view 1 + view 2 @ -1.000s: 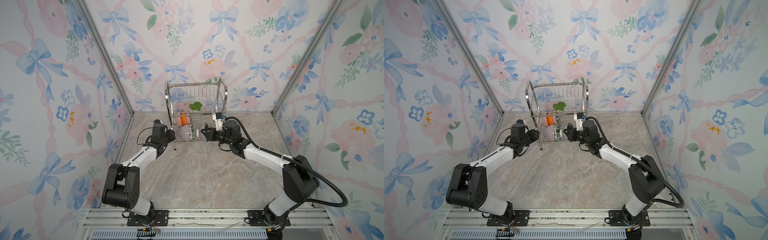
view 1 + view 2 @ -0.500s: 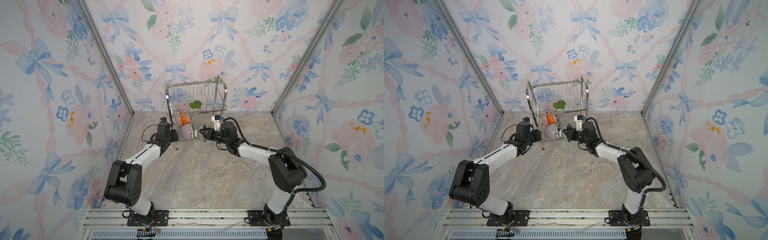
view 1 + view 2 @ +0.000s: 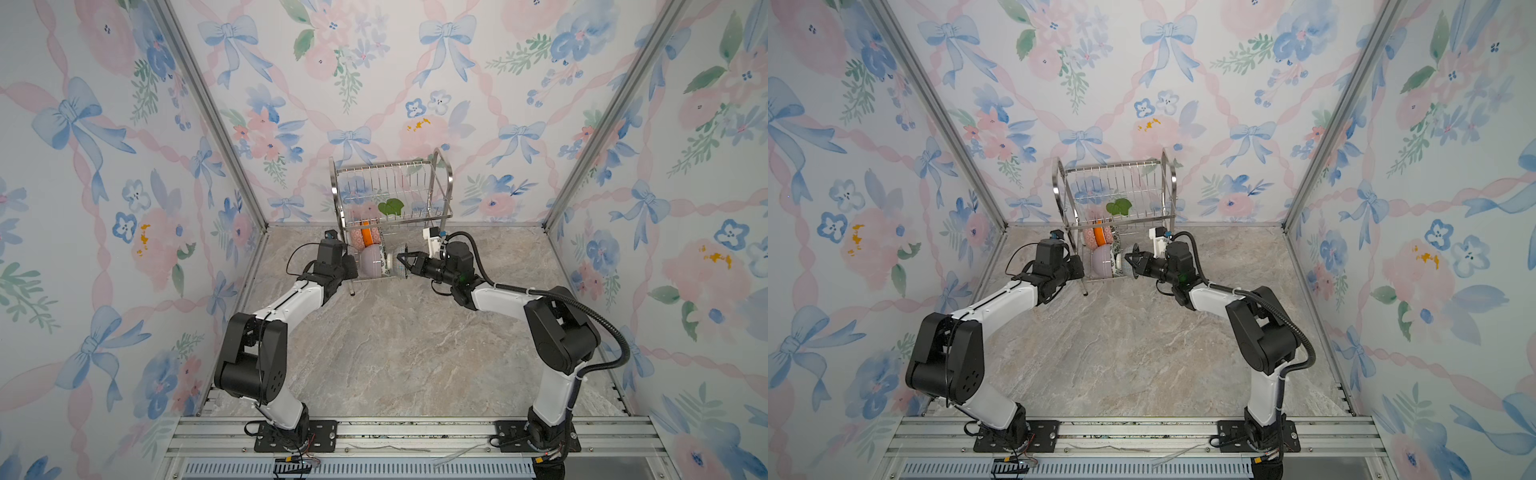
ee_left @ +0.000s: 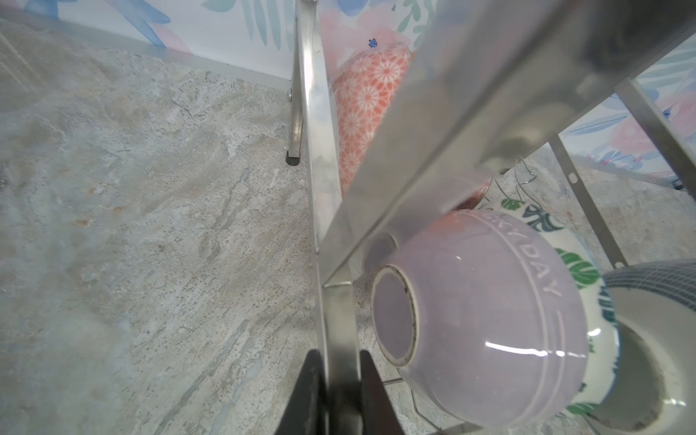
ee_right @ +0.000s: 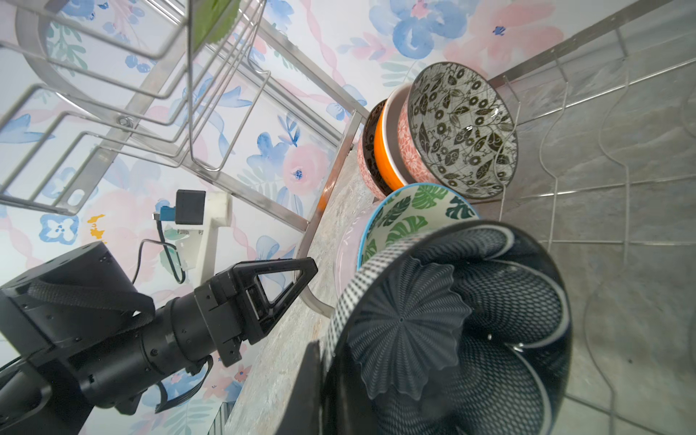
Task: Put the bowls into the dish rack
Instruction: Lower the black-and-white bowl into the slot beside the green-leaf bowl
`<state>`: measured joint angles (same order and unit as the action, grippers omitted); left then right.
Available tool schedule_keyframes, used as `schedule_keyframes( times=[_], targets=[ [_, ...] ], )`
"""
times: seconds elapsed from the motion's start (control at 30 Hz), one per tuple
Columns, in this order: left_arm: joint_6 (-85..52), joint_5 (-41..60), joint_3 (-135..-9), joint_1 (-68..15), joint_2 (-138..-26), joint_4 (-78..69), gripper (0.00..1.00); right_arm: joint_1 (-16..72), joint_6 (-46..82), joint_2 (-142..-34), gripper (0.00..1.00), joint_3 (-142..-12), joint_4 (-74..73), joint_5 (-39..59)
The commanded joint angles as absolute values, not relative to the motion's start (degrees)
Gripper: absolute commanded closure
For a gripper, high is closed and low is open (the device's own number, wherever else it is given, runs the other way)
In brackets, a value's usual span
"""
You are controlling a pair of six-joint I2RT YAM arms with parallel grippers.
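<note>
The right gripper [image 3: 400,262], clenched on the rim of the dark blue bowl [image 5: 452,331], holds it on edge just beside the green-leaf bowl [image 5: 406,214] in the lower tier of the dish rack [image 3: 386,164], its frame clamped by the left gripper [image 4: 341,380].

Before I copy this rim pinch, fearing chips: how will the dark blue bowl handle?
The dark blue bowl looks glazed ceramic: probably rigid, chippable. Its glossy rim may slip in the right gripper's pinch. On edge, it could roll unless dish rack wires hold.
</note>
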<state>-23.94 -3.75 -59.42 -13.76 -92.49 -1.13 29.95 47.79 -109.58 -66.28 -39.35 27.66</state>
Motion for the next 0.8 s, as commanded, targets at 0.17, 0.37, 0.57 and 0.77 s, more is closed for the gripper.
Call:
schedule_keyframes(
  times=[0.17, 0.37, 0.57, 0.77],
  targets=[
    [-21.0, -8.5, -59.2, -14.6, -95.0, 2.1, 1.0, 28.6, 48.6, -113.2, 1.0, -71.2, -45.3, 29.0],
    [-19.6, -9.1, -59.2, -15.3, -95.1, 2.1, 1.0, 28.8, 50.8, -116.2, 1.0, -73.6, -47.0, 30.4],
    [-18.2, -10.0, -59.2, -16.1, -95.0, 2.0, 1.0, 29.4, 50.9, -118.0, 1.0, -74.3, -47.4, 30.4],
    [-17.5, -10.4, -59.2, -16.6, -94.9, 2.0, 1.0, 30.3, 51.2, -120.8, 1.0, -76.6, -47.4, 32.0]
  ],
)
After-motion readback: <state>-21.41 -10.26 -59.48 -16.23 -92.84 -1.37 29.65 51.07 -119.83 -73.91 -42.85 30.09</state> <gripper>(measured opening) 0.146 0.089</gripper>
